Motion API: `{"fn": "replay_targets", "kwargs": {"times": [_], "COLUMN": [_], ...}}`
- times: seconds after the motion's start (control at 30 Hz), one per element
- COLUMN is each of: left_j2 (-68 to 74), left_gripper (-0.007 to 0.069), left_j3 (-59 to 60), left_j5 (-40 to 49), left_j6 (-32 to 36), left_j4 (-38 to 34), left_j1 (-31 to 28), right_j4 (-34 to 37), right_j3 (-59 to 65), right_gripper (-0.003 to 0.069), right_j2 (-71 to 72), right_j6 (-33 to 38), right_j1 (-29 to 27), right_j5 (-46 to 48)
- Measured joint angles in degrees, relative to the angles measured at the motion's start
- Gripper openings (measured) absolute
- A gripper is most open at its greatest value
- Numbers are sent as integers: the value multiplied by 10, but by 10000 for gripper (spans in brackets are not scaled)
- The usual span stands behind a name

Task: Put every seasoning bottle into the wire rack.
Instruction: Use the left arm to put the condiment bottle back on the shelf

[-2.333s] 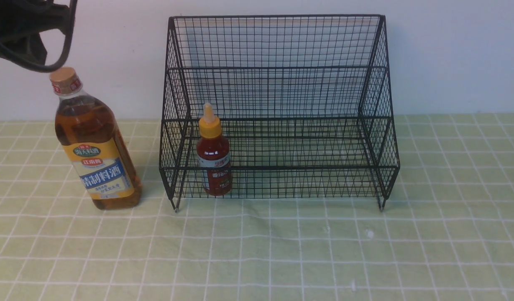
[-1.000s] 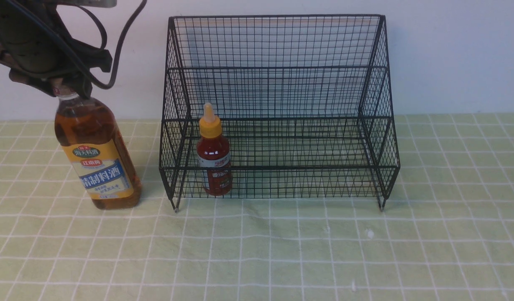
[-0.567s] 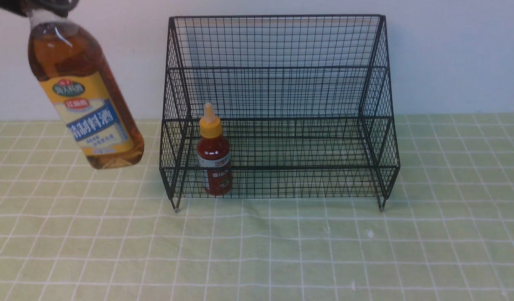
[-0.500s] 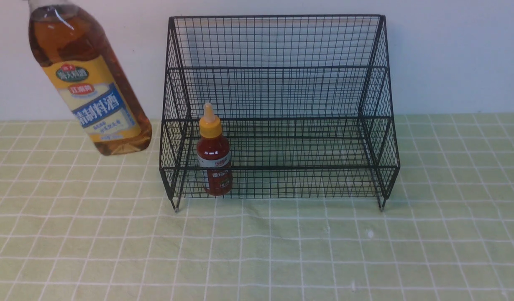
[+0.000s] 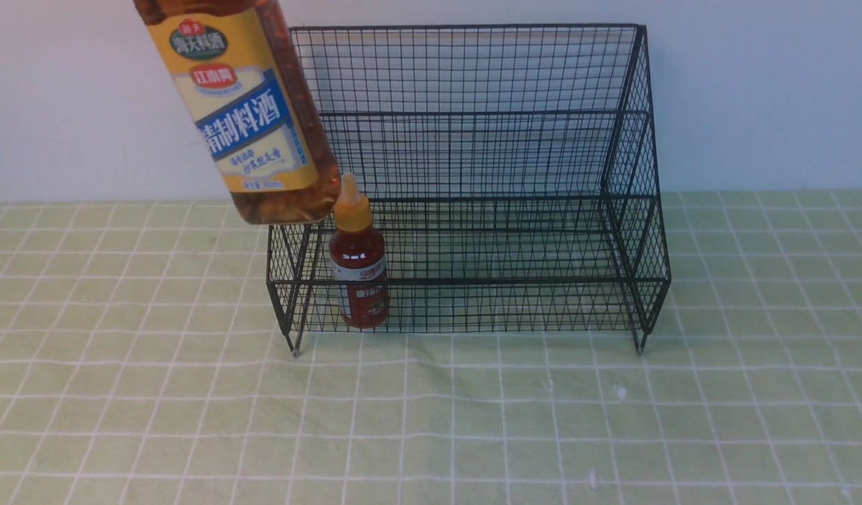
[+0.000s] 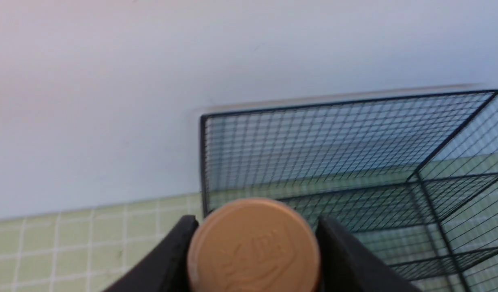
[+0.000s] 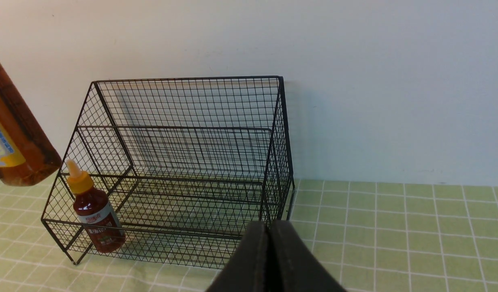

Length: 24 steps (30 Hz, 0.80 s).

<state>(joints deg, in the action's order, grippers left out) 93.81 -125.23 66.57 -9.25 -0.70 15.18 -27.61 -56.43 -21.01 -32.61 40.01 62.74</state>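
The tall amber bottle (image 5: 255, 119) with the yellow-blue label hangs tilted in the air at the rack's left wall, its base just left of the small bottle's nozzle. My left gripper (image 6: 253, 227) is shut on its tan cap (image 6: 253, 247); the gripper is above the front view's top edge. The bottle also shows in the right wrist view (image 7: 13, 138). The small red sauce bottle (image 5: 359, 270) with the yellow nozzle cap stands in the lower tier of the black wire rack (image 5: 627, 140), at its left end. My right gripper (image 7: 269, 227) is shut and empty, in front of the rack's right end.
The rack stands against a white wall (image 5: 753, 91) on a green checked cloth (image 5: 473, 421). Its upper tier (image 5: 473, 203) holds nothing. The rack also shows in the left wrist view (image 6: 455, 134) and the right wrist view (image 7: 281, 134).
My left gripper came down onto the tall bottle's cap, closed on it, lifted the bottle off the cloth and carried it up and right to the rack's left wall.
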Motion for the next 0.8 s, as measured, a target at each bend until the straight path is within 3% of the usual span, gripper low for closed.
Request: {"fn": "replay_targets", "kwargs": {"times": [0.47, 0.8], "left_j2": [6, 60], "left_gripper": [320, 320], "left_j3": [0, 0], "left_j5": [-129, -186], "left_j6": [1, -1], "left_j4": [2, 17], "left_j1": [83, 93], "right_j4": [0, 0], "right_j3": [0, 0], "right_gripper": [-15, -15], "right_j2": [0, 0], "right_j6": [0, 0], "right_j1": [0, 0], "right_j5": [-2, -2]}}
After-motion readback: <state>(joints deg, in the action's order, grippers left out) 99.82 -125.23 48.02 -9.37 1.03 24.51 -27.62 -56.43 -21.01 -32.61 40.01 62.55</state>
